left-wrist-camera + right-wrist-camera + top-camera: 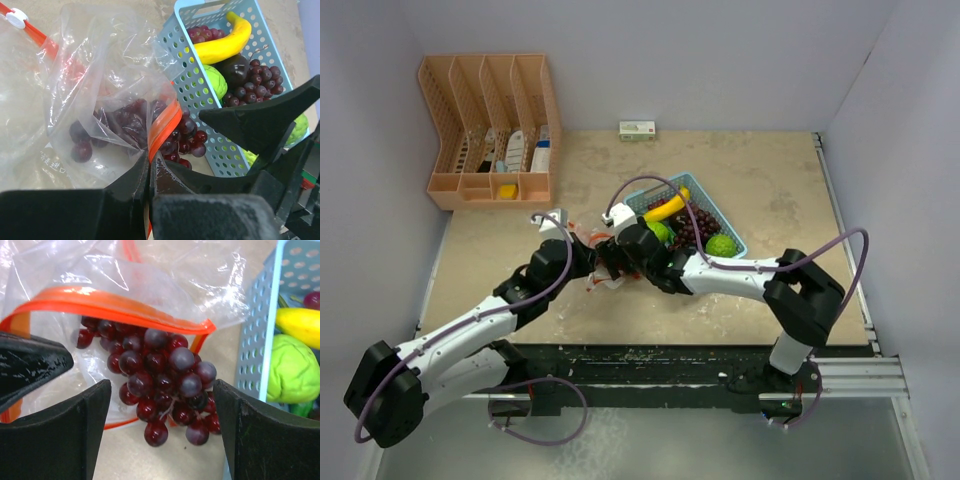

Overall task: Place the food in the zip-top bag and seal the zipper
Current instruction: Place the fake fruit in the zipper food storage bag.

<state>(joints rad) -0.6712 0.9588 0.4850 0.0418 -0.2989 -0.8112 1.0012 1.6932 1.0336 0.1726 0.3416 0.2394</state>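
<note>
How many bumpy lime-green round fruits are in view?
2, both in the blue basket: one lime-green fruit beside the banana, the other at the basket's right corner. The right arm covers the basket's near edge, so more may be hidden.

We are finding nothing we can read for certain. We are seeing faint white print [50, 160] on the zip-top bag [100, 75], too blurred and crumpled to make out. The small box [637, 129] by the back wall is showing a label too small to read.
</note>
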